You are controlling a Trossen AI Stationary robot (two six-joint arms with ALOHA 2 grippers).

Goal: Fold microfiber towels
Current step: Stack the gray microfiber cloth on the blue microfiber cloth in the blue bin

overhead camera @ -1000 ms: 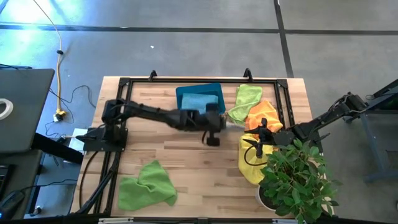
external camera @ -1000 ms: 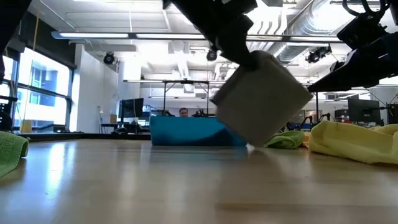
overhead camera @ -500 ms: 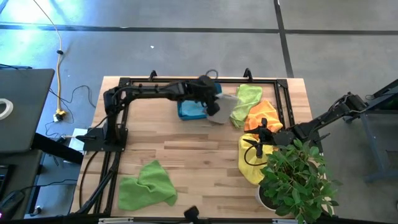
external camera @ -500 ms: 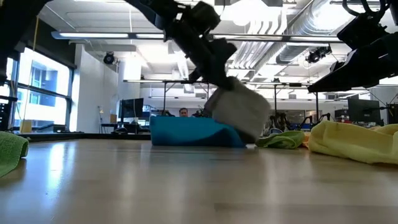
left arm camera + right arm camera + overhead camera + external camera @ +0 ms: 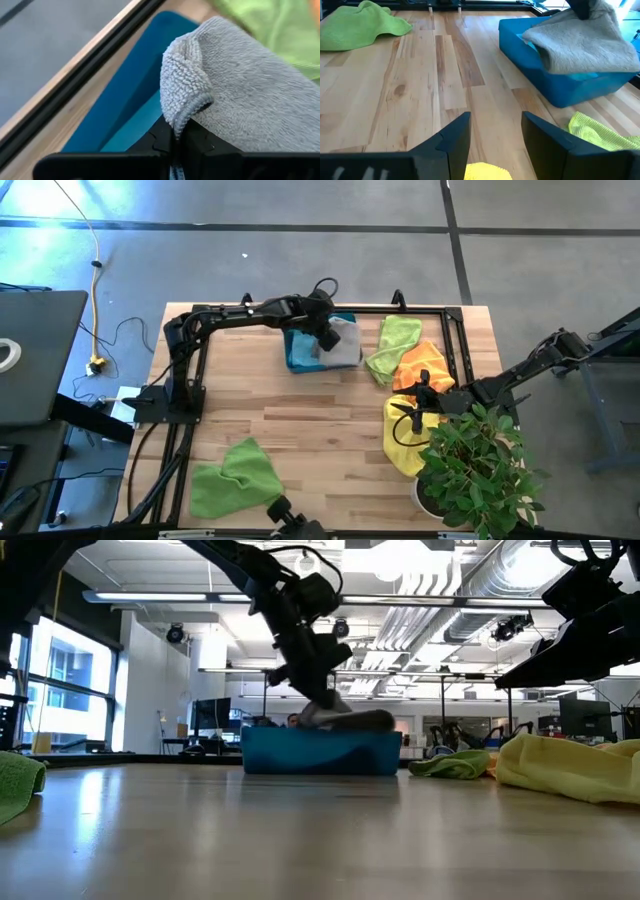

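My left gripper is over the teal bin at the table's far middle, shut on a folded grey towel. The towel lies across the bin's top. Lime green, orange and yellow towels lie at the right; another lime green towel lies at the near left. My right gripper is open over the yellow towel, touching nothing. My left gripper pinches a folded edge of the grey towel between its two fingers. The fold bulges up past the fingertips. The fingers slant down from the table's left. The towel rests on the bin's rim and contents, spread toward the right.
A potted plant stands at the near right corner. A black frame runs along the table's far and left sides. Bare wood lies in the table's middle.
My left gripper has carried the grey towel from the table's middle toward the far edge and down onto the bin. The towel hung below the fingers then; now it lies flat across the bin's top.
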